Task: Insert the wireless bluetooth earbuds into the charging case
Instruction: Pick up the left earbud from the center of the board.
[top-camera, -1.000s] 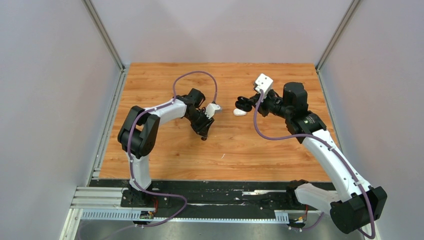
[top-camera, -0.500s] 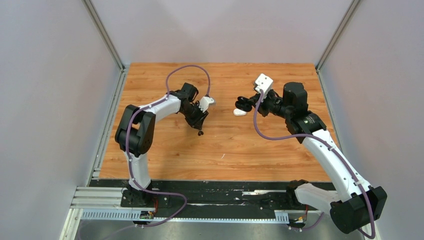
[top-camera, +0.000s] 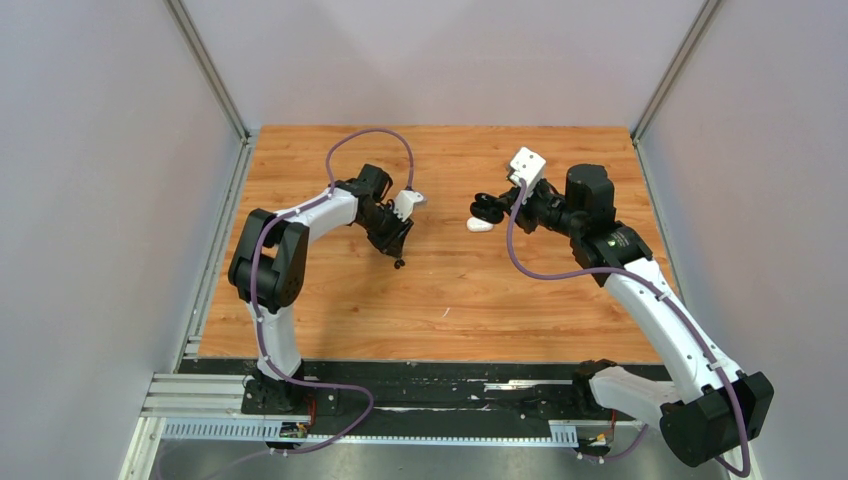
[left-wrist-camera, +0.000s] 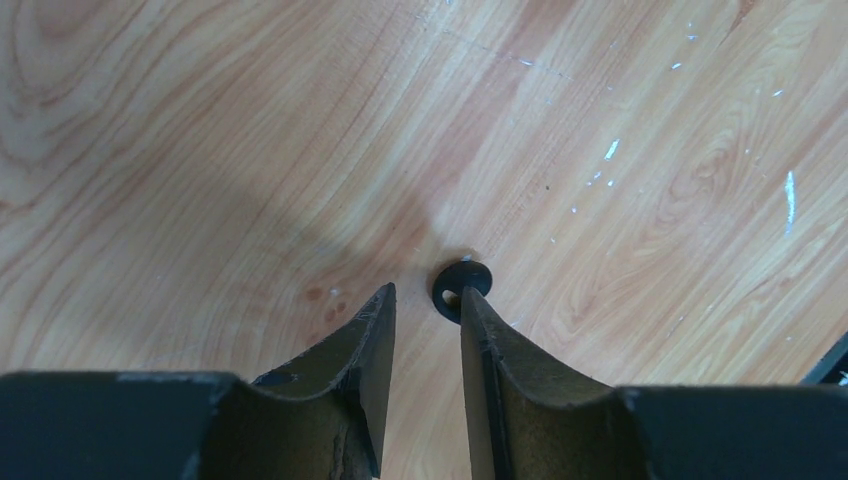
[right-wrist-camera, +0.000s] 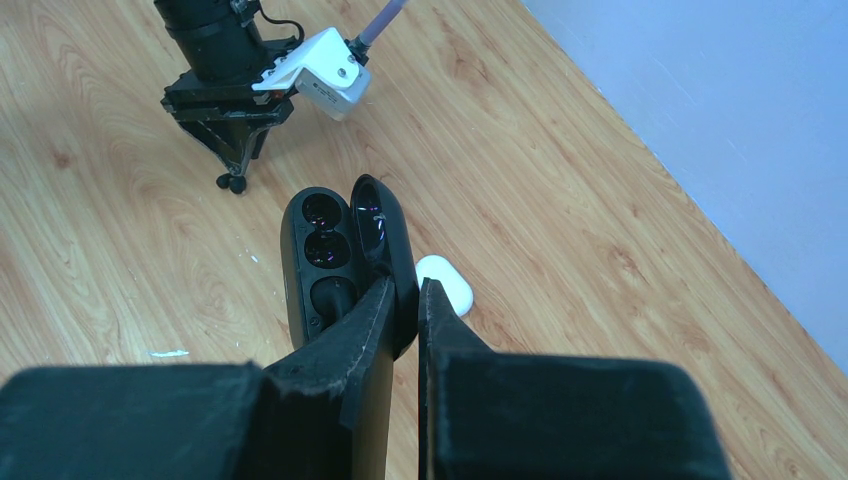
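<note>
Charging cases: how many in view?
2. An open black case clamped in the right gripper; a white case on the table beside it. Others may be hidden.

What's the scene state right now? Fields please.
right end effector: shut on black charging case, lid open
left end effector: low over table, jaws slightly apart
black earbud: at left end effector's tip, grip unclear
white pill-shaped item: on table, beside the held case
</note>
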